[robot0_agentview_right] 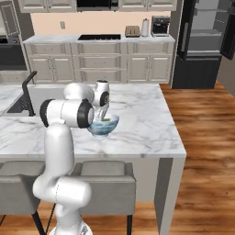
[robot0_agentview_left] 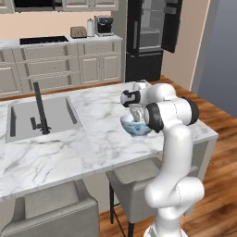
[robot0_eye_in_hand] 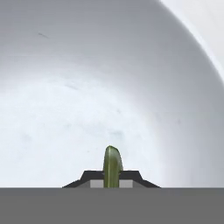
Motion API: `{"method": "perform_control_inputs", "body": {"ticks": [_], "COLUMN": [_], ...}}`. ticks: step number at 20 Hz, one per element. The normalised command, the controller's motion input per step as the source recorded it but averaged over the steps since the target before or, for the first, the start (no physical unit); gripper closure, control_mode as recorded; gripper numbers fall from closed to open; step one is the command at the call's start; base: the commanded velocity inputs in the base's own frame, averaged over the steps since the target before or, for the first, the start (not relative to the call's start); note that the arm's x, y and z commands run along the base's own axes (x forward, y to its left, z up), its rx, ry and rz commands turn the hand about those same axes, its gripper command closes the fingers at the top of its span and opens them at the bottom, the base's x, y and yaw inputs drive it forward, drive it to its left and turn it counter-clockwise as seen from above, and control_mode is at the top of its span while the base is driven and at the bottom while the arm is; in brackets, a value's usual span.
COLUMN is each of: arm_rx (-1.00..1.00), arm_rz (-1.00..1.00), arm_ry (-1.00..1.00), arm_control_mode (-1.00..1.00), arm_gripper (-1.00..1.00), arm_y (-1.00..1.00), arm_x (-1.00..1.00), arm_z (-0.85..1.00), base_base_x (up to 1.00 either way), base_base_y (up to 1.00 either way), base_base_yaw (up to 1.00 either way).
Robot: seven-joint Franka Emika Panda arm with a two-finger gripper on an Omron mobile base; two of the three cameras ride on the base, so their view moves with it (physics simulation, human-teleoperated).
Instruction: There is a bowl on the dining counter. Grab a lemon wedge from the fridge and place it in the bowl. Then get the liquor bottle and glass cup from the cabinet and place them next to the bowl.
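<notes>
Jaws closed tight on a thin yellow-green lemon wedge (robot0_eye_in_hand: 112, 166), pinched right between the two dark tips. Held low inside the wide shallow white round bowl (robot0_eye_in_hand: 87, 87) on the white marble tabletop (robot0_agentview_left: 65, 152).

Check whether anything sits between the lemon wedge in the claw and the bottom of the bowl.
Nothing visible does. The claw is shut on the lemon wedge and hangs inside the bowl, whose white inner surface below it is bare.

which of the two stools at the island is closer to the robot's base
The stool right beside the white arm; the other stool sits further along, under the sink end.
</notes>
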Motion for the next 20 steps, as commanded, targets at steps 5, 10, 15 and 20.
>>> {"method": "perform_control_inputs", "body": {"ticks": [5,10,15,20], "arm_rx": [0.00,0.00,0.00,0.00], "arm_rz": [0.00,0.00,0.00,0.00], "arm_ry": [0.00,0.00,-0.04,-0.10], "arm_control_mode": [-1.00,-1.00,-1.00,-1.00], "arm_gripper": [1.00,1.00,1.00,1.00], "arm_y": [0.00,0.00,-0.02,0.00], "arm_x": [-0.01,-0.22,-0.31,-0.39], "arm_z": [0.00,0.00,0.01,0.06], "base_base_x": [0.00,0.00,0.00,0.00], "base_base_y": [0.00,0.00,0.00,0.00], "base_base_yaw": [0.00,0.00,0.00,0.00]}}
